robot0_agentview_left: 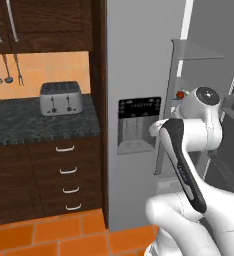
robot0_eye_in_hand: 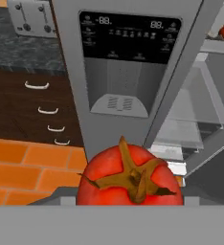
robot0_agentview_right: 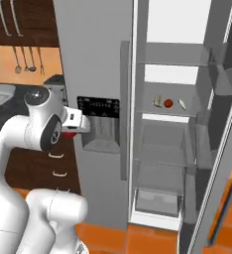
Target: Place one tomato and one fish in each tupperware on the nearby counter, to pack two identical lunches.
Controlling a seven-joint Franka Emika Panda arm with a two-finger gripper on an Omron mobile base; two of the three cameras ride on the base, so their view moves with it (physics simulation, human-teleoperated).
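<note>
Tomato [robot0_eye_in_hand: 129,176] pinched in gripper [robot0_agentview_right: 74,130], near fridge dispenser [robot0_agentview_right: 99,124]. Second tomato [robot0_agentview_right: 168,103] on fridge shelf [robot0_agentview_right: 170,111], right. Toaster [robot0_agentview_left: 61,98] on counter [robot0_agentview_left: 39,125], left.

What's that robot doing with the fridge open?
The white robot arm's gripper is holding a glossy red round tomato, carried in front of the tall grey fridge. The fridge stands open, and on a shelf inside sit another red tomato and two small pale fish, one on each side of it. The black stone counter with the steel toaster is off to the left.
</note>
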